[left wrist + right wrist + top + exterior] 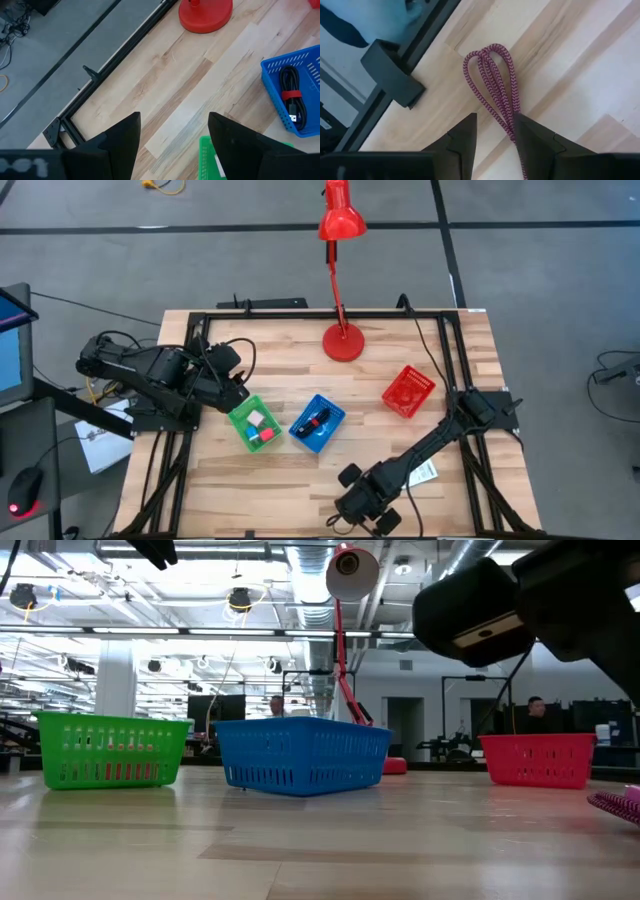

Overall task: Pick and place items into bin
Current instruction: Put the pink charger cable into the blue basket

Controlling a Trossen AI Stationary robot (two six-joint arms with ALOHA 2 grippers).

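Observation:
The dark red looped cord (492, 80) lies flat on the wood by the table's near edge, and its end shows in the low view (617, 806). My right gripper (495, 122) hangs over it, open by a narrow gap, with a finger on each side of the strands. In the high view it sits at the near edge (370, 515). My left gripper (174, 117) is open and empty above the green bin's (252, 425) far-left side. That bin holds a white piece and a red cube. The blue bin (318, 423) holds a black cable with a red band (291, 97). My right gripper comes at the cord from above, fingers along both sides of the strands just below the loop (506, 120). The strands run close along the inner side of one finger (520, 130). Whether it touches them, I cannot tell. The cord lies on the table.
A red bin (408, 392) stands right of the blue one. The tall red lamp's base (343, 340) sits on the far middle of the table. A white packet (425, 473) lies beside the right arm. A black frame rail and bracket (392, 72) run along the near edge.

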